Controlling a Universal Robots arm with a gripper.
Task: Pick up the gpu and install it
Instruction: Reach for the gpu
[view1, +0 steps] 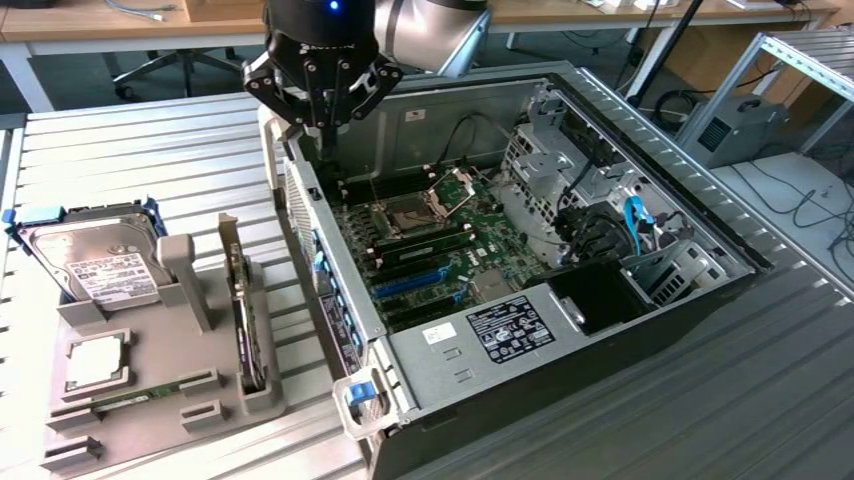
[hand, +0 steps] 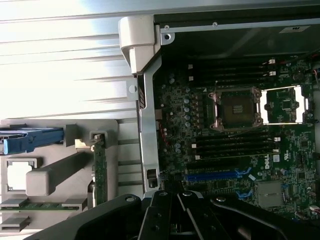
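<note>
The pincer (view1: 324, 140) was fully closed and empty, positioned over the rear wall of the open computer case (view1: 447, 385). The gpu (view1: 242, 305) stood on edge in the grey holder (view1: 147, 400), outside the case and well apart from the pincer.

jaws: closed, empty, above case (view1: 310, 215) wall | gpu (view1: 242, 320): upright in holder (view1: 160, 352)

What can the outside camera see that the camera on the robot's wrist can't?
Exterior view: the silver robot arm and bright blue cables. Wrist view: a white printed logo on the green motherboard. Both: that motherboard, the open grey computer case, the thin dark gpu card standing untouched in a grey holder, and the shut black pincer over the case.
</note>
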